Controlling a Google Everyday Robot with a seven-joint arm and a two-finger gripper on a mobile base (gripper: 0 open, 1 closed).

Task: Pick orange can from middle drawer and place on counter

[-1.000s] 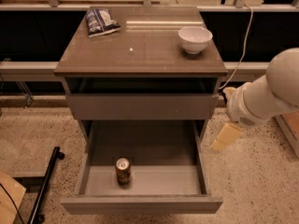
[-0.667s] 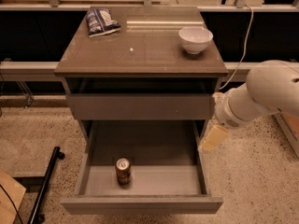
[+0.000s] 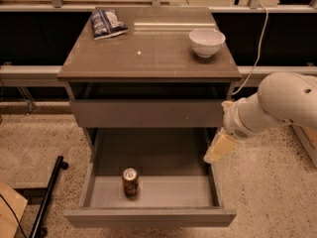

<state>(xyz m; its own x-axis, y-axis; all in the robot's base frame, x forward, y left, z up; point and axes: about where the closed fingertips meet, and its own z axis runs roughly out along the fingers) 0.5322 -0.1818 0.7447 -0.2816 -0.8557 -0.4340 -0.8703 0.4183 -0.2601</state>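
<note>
A: Camera view, looking down on the cabinet front; how is the middle drawer (image 3: 168, 192) standing?

B: Standing pulled out toward 6 o'clock, its grey floor showing; the orange can (image 3: 130, 181) is sitting upright on that floor, toward 8 o'clock from the floor's middle, silver top facing up; it is standing apart from the left wall and just behind the front panel.

A: And the gripper (image 3: 219, 148)?

B: Hanging at 3 o'clock of the drawer, right by the right wall, tip pointing down toward 7 o'clock; whether it is touching that wall is not showing; the white arm (image 3: 285, 100) is reaching in from the frame's 3 o'clock edge; seen from the can, the gripper is lying at about 2 o'clock, well apart from it; whether it is parted or closed is not readable from this angle.

A: The counter (image 3: 148, 63)?

B: Glossy, catching a streak of light near 12 o'clock; a white bowl (image 3: 207, 41) is sitting upright toward 2 o'clock; a blue snack bag (image 3: 106, 23) is lying flat toward 11 o'clock; the two are well apart.

A: Anything around the cabinet?

B: A grey upper drawer front (image 3: 148, 114) is showing between counter and open drawer; the speckled floor (image 3: 39, 143) is spreading on both sides; a black pole (image 3: 47, 200) is lying at 8 o'clock; a white cable (image 3: 258, 43) is running down at 2 o'clock.
</note>
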